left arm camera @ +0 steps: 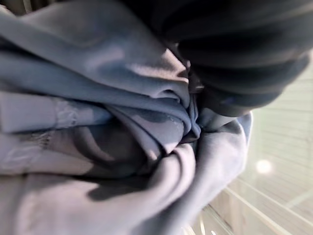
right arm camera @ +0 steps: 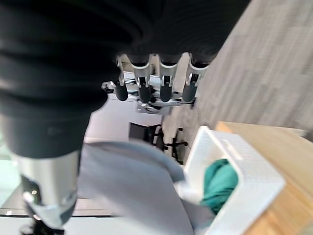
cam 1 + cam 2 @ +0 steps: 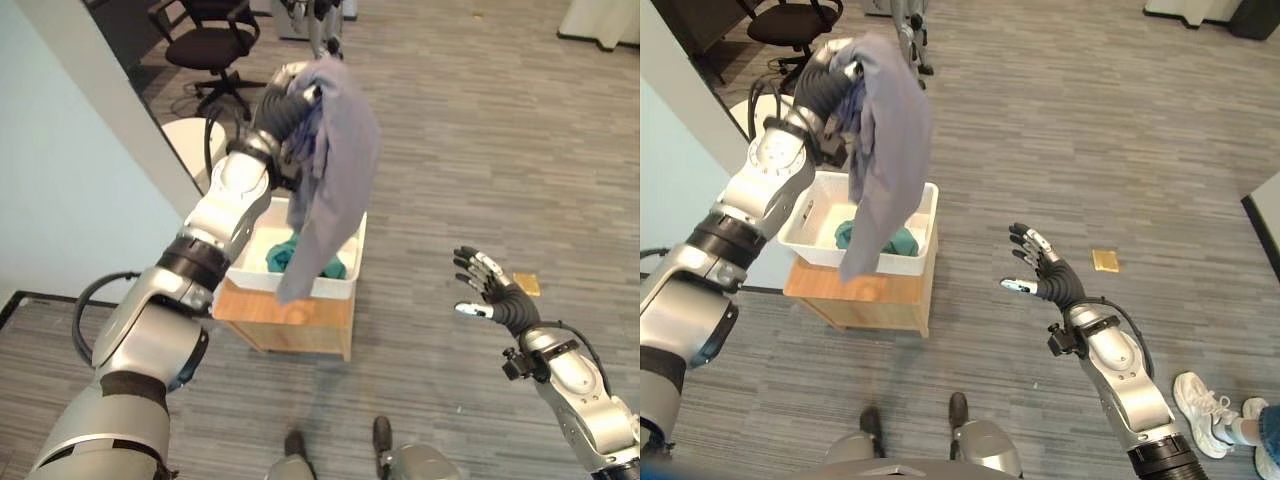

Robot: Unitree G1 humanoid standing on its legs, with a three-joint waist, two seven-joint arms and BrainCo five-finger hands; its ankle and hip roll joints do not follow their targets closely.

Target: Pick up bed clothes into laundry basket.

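Observation:
A grey-blue garment [image 3: 340, 150] hangs from my raised left hand [image 3: 283, 108], draped over it and trailing down past the front rim of the white laundry basket [image 3: 255, 275]. In the left wrist view the cloth [image 1: 98, 98] bunches tightly against the hand's dark cover [image 1: 244, 54]. A teal piece of clothing [image 3: 902, 240] lies inside the basket. My right hand [image 3: 1045, 275] is held out to the right of the basket, open, palm facing the basket, holding nothing; its fingers [image 2: 161, 83] are straight in the right wrist view.
The basket sits on a low wooden stand [image 3: 300, 320] beside a pale blue wall [image 3: 60, 200]. A black office chair [image 3: 210, 40] and a round white table [image 3: 190, 140] stand behind. A small yellow pad [image 3: 1105, 260] lies on the floor. A person's shoe [image 3: 1205, 400] is at the right.

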